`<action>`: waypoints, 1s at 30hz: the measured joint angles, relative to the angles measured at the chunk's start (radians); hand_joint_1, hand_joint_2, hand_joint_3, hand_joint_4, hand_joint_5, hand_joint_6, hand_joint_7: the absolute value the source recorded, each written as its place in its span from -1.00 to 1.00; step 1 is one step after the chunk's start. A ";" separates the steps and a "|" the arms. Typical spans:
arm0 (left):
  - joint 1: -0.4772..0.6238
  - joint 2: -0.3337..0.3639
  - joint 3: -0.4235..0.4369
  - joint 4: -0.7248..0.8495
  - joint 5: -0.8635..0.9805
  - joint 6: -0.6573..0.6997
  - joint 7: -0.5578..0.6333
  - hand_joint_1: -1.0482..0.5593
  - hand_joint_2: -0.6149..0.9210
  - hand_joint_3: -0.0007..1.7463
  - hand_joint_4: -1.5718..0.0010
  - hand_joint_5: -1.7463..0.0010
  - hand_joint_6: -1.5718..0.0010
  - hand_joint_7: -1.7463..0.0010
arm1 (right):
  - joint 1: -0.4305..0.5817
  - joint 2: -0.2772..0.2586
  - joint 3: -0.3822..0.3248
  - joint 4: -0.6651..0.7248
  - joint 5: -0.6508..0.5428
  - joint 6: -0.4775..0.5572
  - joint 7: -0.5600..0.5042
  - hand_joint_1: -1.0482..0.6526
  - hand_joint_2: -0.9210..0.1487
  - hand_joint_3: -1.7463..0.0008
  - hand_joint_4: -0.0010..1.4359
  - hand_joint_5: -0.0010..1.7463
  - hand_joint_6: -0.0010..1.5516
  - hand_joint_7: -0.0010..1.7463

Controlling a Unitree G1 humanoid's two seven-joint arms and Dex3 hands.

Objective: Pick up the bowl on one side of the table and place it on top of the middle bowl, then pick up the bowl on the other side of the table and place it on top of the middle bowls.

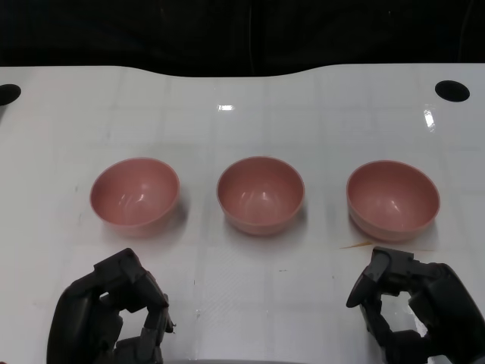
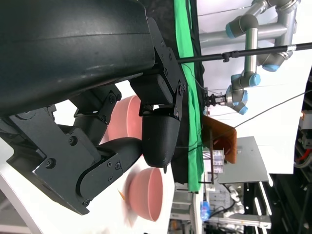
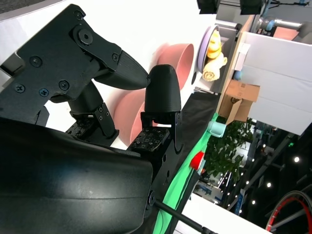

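Note:
Three pink bowls stand in a row on the white table (image 1: 242, 114): the left bowl (image 1: 135, 191), the middle bowl (image 1: 261, 194) and the right bowl (image 1: 392, 199), all upright and empty. My left hand (image 1: 110, 315) hovers near the front edge, just in front of the left bowl, fingers bent and closed, holding nothing. My right hand (image 1: 417, 307) sits the same way in front of the right bowl, also holding nothing. The left wrist view shows two bowls (image 2: 146, 192) beyond its fingers (image 2: 158, 134). The right wrist view shows two bowls (image 3: 178, 58) past its fingers (image 3: 163, 90).
Round black holes mark the table's far right corner (image 1: 452, 90) and far left corner (image 1: 7, 94). A thin orange smear (image 1: 356, 245) lies in front of the right bowl. Beyond the table hang a green cloth (image 2: 187, 73) and a grey-blue robot arm (image 2: 246, 29).

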 measured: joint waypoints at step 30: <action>-0.010 -0.025 0.022 0.019 -0.047 -0.012 -0.074 0.14 0.34 0.42 -0.17 -0.86 -0.14 -0.58 | -0.019 -0.072 -0.070 -0.130 -0.376 -0.033 -0.215 -0.35 -1.00 0.94 -0.66 0.11 -0.42 -0.60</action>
